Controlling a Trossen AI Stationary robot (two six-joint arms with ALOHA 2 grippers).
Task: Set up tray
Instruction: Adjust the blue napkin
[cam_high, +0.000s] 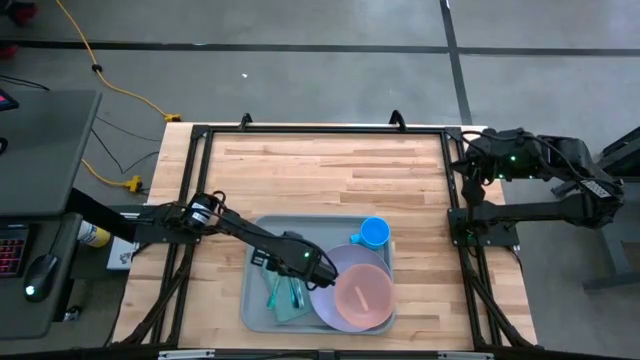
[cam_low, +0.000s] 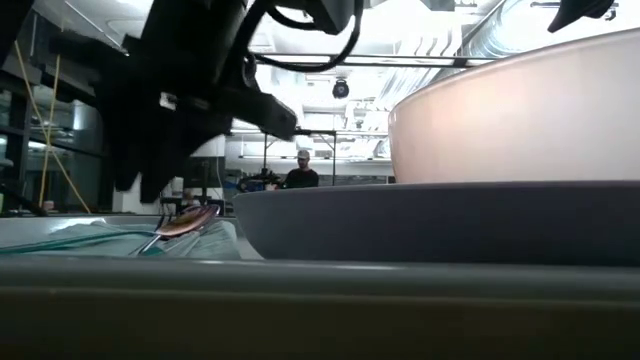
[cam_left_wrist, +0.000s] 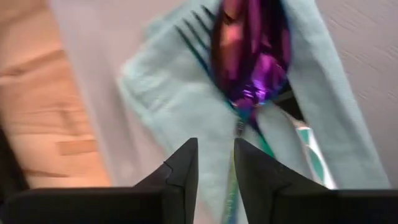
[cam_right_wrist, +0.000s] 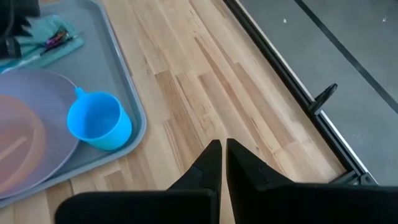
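The large pale grey-green rectangular plastic tray (cam_high: 254, 300) lies flat on the wooden plank tabletop (cam_high: 320, 180), toward its near edge, and already carries a round lavender plate (cam_high: 336, 268) with a pink bowl (cam_high: 362, 293) on it, a small blue plastic cup (cam_high: 374, 233) at its far right corner, and a folded teal cloth napkin (cam_left_wrist: 165, 106) with cutlery along its left side.

The left end effector (cam_left_wrist: 216, 163) hovers just over the napkin, its fingers parted a little with nothing between them; an iridescent purple metal spoon (cam_left_wrist: 252, 53) and a green fork (cam_left_wrist: 194, 37) lie on the cloth ahead of it. The right end effector (cam_right_wrist: 219, 154) waits clenched and empty over the bare tabletop, well apart from the tray.

The tray looks light but stiff, with a smooth, probably slippery surface (the raised rim is the obvious place to pinch). Loaded like this, I would judge it front-heavy toward the plate side, so a single-sided lift could tip the cup; gripping both short rims seems safer.
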